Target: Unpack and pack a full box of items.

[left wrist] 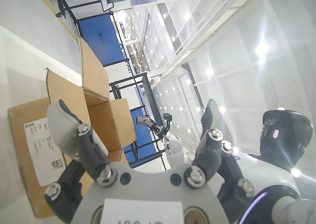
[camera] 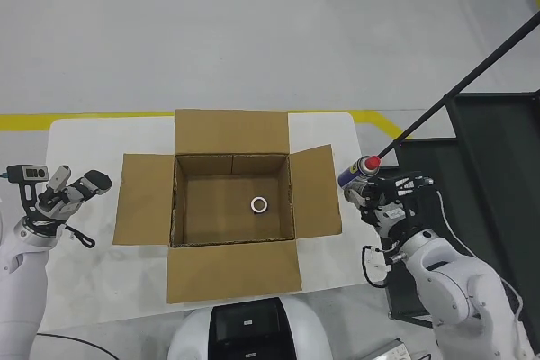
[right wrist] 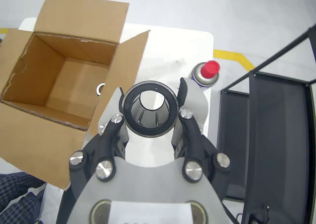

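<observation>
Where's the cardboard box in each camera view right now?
Top view: cardboard box, centre of the table, flaps open.
Left wrist view: box just beyond the open left gripper, labelled side showing.
Right wrist view: box beside the right gripper holding a metal sleeve.
Shared landmark: yellow floor line.

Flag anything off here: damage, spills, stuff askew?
Nothing spilled. The box has a ragged rim, with a torn notch on one wall. The can stands close to the edge of the table, right beside the right gripper, which is shut on a bearing; a nudge might tip it off.
</observation>
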`<state>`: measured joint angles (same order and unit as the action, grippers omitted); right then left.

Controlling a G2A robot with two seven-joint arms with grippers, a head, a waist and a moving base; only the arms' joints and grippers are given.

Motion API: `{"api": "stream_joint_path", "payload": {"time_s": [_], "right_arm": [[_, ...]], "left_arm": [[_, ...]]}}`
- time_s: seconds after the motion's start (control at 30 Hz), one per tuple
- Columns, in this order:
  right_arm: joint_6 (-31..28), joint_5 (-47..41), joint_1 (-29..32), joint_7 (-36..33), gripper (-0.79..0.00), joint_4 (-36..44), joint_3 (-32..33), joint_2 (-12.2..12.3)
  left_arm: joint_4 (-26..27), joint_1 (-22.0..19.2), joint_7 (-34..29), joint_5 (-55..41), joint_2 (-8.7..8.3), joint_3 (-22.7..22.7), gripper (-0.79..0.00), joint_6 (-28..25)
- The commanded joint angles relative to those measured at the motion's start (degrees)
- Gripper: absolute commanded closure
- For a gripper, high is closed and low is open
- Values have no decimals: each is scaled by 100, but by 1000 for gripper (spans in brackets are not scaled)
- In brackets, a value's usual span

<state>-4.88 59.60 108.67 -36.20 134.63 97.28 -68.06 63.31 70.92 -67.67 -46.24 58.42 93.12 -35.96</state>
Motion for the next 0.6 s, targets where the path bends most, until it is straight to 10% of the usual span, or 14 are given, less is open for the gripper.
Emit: {"api": "stream_joint_path", "payload": {"time_s": [0.0, 0.33, 0.57], "right_arm": [[-77, 200, -263, -154, 0, 2, -451, 2], [349, 785, -1666, -1397, 0, -211, -2450, -93], [395, 795, -1765, -1440, 0, -293, -2523, -103]], "left_arm": [[0, 0, 0, 0, 0, 0, -785, 0], [0, 0, 0, 0, 0, 0, -785, 0], [0, 0, 0, 0, 0, 0, -785, 0]]}}
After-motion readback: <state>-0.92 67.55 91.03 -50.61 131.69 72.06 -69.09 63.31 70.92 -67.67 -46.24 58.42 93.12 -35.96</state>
